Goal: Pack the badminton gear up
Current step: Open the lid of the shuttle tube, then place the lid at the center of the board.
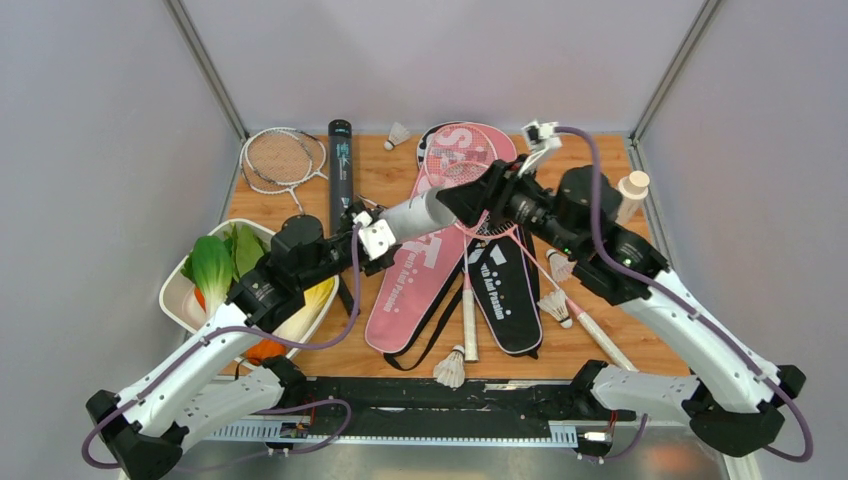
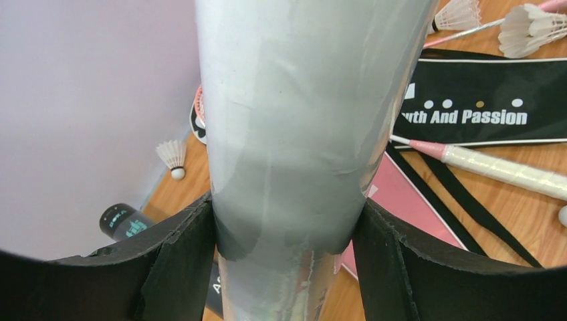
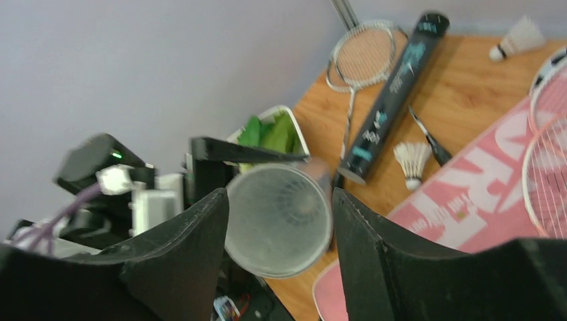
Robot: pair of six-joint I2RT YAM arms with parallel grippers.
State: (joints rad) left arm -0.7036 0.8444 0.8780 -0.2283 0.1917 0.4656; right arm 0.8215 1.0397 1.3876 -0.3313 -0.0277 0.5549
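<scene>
My left gripper (image 1: 392, 226) (image 2: 287, 221) is shut on a silver-white tube (image 1: 420, 212) (image 2: 301, 134), held off the table and pointing up and right. My right gripper (image 1: 462, 200) (image 3: 279, 194) is closing its jaws around the tube's translucent capped end (image 3: 277, 221). A black tube (image 1: 340, 175) (image 3: 391, 87) lies beside a silver racket (image 1: 285, 158). A pink racket (image 1: 455, 155) rests on the pink bag (image 1: 430, 270), and the black bag (image 1: 505, 290) (image 2: 481, 100) lies next to it. Shuttlecocks lie at the back (image 1: 398, 135), front (image 1: 452, 368) and right (image 1: 555, 305).
A white tray (image 1: 180, 295) of vegetables stands at the left under my left arm. A small white bottle with a tan cap (image 1: 632, 195) stands at the right wall. Grey walls close in the table on three sides.
</scene>
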